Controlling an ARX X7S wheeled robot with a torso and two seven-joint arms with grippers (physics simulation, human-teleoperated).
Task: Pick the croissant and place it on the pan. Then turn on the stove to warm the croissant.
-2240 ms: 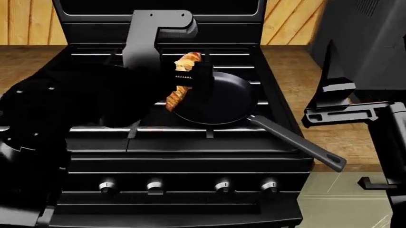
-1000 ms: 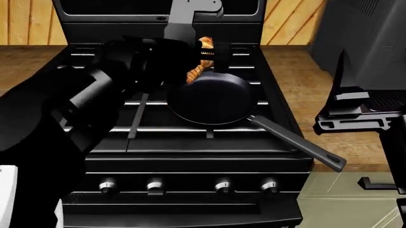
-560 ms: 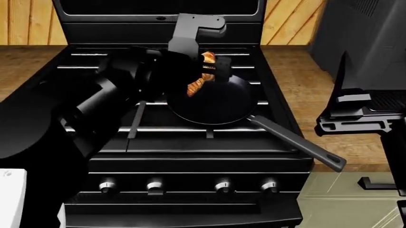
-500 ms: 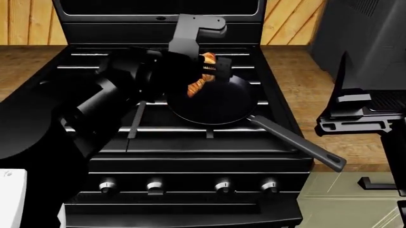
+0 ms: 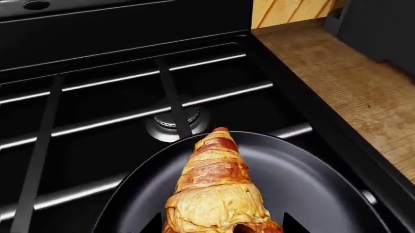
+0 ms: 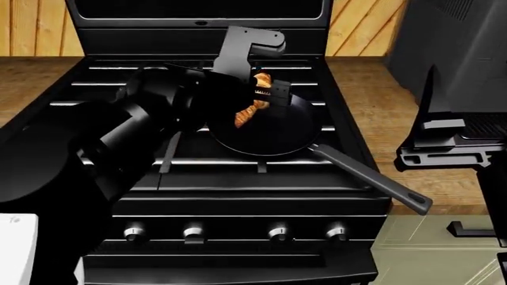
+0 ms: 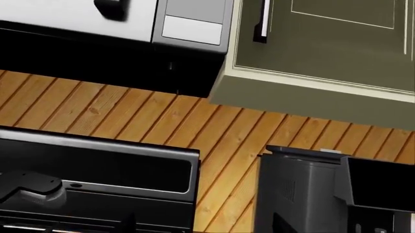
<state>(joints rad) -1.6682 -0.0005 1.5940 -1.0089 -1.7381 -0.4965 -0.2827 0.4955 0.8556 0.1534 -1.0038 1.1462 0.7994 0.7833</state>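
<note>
Your left gripper [image 6: 265, 94] is closed on the croissant [image 6: 252, 102] and holds it up over the far side of the pan [image 6: 277, 133]. The croissant is not down in the pan yet. It looks like it hangs just above the black bottom, but you cannot be sure of the gap from here. So the first job looks close to done: you need to lower it and let go. After that, the second job is all left. You must turn 1 of the knobs [image 6: 192, 231] on the front of the stove [image 6: 237, 196]. Only 4 knobs show in the head view.

You cannot tell whether your right gripper [image 6: 443, 139] is open or closed. It waits off to the side, well apart from the pan, near a dark grey machine [image 6: 459, 53].

The croissant is golden brown, bumpy and flaky, with darker stripes across it and a thin pointy tip. The pan is round, black and smooth, with low sides and a long straight grey handle [image 6: 372, 179]. The stove grates [image 5: 129, 116] are thin straight bars with shiny edges. The counter [image 5: 350, 87] is pale wood with fine lines.
</note>
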